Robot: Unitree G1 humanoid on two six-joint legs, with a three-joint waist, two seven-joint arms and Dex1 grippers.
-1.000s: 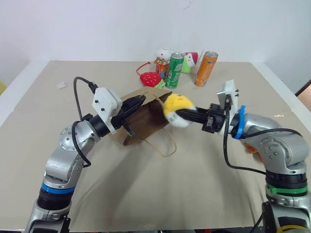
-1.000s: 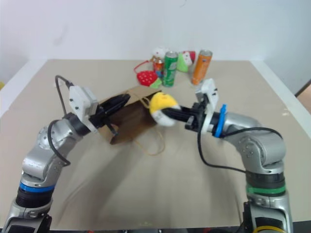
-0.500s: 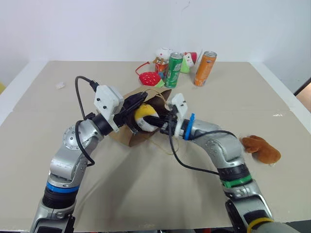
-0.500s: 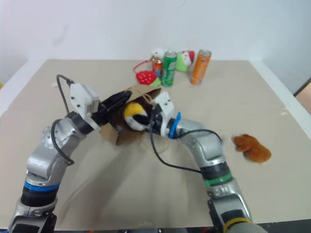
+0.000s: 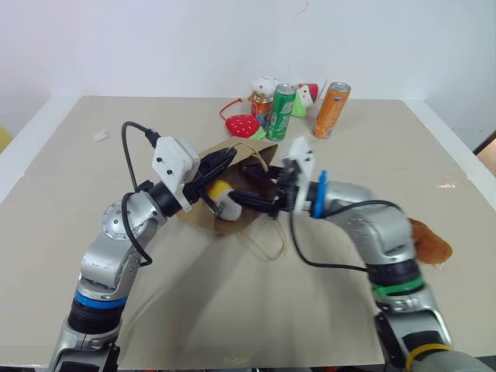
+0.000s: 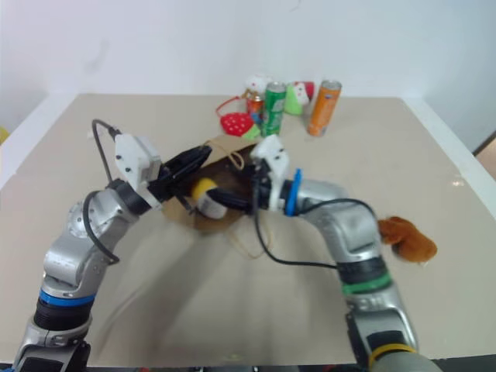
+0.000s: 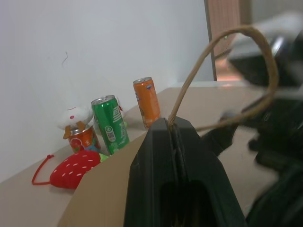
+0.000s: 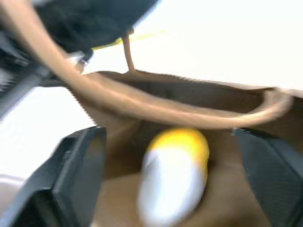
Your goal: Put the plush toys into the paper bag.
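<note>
White wall backs a tan table [image 5: 325, 310] that spans most of the head views. Near the middle of the frame, a little left of centre, the brown paper bag [image 5: 249, 209] lies with its mouth turned toward the right arm; its kraft paper is plain, its top edge sawtoothed, and one tan cord handle [image 5: 267, 246] loops out onto the table below it. The left gripper [image 5: 219, 163] is clamped shut on the bag's upper edge by the other cord handle [image 7: 222, 71], which arcs up above the black fingers in the left wrist view.

Inside the bag's mouth sits the egg-shaped toy [image 8: 177, 175], yellow on top and white below. The right gripper [image 5: 246, 184] reaches in from the right with its fingers [image 8: 78, 170] spread wide on either side of the toy and apart from it.

At the right edge of the frame, well away from the bag, the furry reddish-brown toy [image 6: 408, 240] lies on the table, partly behind the right arm.

Along the table's far edge, top centre, stand a green can [image 5: 280, 101] and an orange can [image 5: 332, 110], with a red strawberry plush [image 5: 239, 125] and small white-and-red plush figures [image 5: 263, 84] beside them.
</note>
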